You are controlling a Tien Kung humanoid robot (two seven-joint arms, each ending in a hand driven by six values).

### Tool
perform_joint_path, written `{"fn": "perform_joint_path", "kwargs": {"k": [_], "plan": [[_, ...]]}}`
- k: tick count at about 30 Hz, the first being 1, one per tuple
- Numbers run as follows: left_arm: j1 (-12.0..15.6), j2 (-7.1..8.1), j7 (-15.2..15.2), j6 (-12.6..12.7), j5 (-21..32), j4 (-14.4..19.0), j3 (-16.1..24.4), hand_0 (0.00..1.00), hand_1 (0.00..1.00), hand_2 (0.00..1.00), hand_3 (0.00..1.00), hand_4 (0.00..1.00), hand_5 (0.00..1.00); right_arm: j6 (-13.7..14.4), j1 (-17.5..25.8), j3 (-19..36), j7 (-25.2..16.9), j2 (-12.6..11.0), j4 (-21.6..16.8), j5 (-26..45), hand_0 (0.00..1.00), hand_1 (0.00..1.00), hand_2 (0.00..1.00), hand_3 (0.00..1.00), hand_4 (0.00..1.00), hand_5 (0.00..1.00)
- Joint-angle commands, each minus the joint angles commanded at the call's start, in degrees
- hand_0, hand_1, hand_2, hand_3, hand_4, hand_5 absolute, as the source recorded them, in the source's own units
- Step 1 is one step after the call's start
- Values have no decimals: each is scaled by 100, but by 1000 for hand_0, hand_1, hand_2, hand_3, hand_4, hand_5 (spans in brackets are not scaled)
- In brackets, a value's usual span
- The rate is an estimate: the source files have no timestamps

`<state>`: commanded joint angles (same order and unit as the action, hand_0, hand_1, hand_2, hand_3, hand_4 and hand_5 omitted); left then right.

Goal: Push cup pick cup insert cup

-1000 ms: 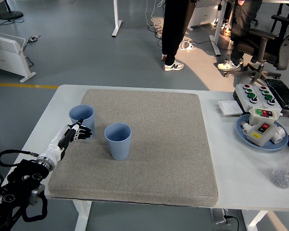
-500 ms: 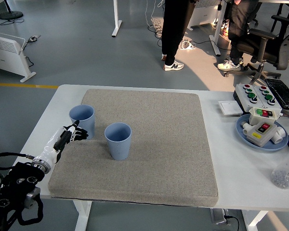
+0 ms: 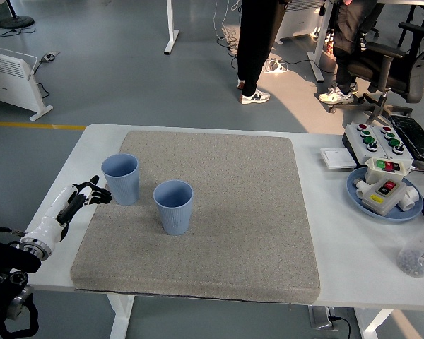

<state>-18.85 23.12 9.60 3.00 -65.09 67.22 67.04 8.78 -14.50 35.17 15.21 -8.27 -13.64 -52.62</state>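
- Left robot hand, white-and-black with five fingers, sits just left of the grey felt mat, over bare white table; fingers loosely extended, pointing right, nothing in them.
- Fingertips are just beside the left pale-blue ribbed plastic cup, near its lower wall; contact not clear, looks like a thin gap.
- That cup stands upright at the mat's left edge, toward the far-left part of the mat.
- Second pale-blue ribbed plastic cup stands upright on the mat, right of and slightly nearer than the first; the two are near each other, not touching.
- Step judged: the push is over, hand drawing back left and up from the left cup; pick and insert not yet done, since both cups stand separate and empty.
- Next move calls for raising and opening the hand, then reaching over the left cup to pick the right one.
- Risk: a low reach topples the left cup.
- Right hand is out of view.
- A person's legs show beyond the mat on the floor, no hands over the table.
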Motion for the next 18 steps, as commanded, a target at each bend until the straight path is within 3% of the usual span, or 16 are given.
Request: {"fn": "perform_joint_path", "kwargs": {"k": [1, 2, 7, 8, 10, 13, 14, 18], "plan": [[26, 46, -25, 11, -115, 155, 51, 625, 594, 553, 517, 768, 998, -2, 1, 5, 2, 1, 1, -5, 523, 544, 617, 562, 111, 448], [42, 93, -51, 19, -271, 346, 89, 674, 656, 626, 587, 828, 998, -4, 1, 10, 4, 1, 1, -12, 523, 544, 617, 562, 111, 446], [-52, 326, -174, 44, -838, 966, 89, 674, 656, 626, 587, 828, 998, -7, 11, 16, 11, 1, -3, -24, 523, 544, 617, 562, 111, 446], [-109, 404, -207, 44, -1036, 1108, 57, 761, 773, 788, 733, 978, 851, -7, 15, 14, 12, 1, -4, -21, 523, 544, 617, 562, 110, 446], [-271, 543, -308, -14, -1481, 1327, -56, 761, 773, 788, 733, 978, 851, -5, 26, 15, 19, 0, -7, -14, 523, 544, 617, 562, 110, 446], [-664, 739, -435, -316, -2211, 1456, -355, 761, 773, 788, 733, 978, 851, -2, 49, 22, 27, 1, -12, -18, 523, 544, 617, 562, 110, 446], [-765, 763, -447, -392, -2434, 1462, -424, 880, 884, 928, 866, 997, 706, -3, 52, 24, 29, 1, -13, -20, 523, 544, 617, 562, 110, 447], [-1461, 903, -500, -838, -3431, 1268, -1016, 880, 884, 928, 866, 997, 706, -2, 80, 28, 43, 4, -25, -37, 523, 544, 617, 562, 110, 447]]}}
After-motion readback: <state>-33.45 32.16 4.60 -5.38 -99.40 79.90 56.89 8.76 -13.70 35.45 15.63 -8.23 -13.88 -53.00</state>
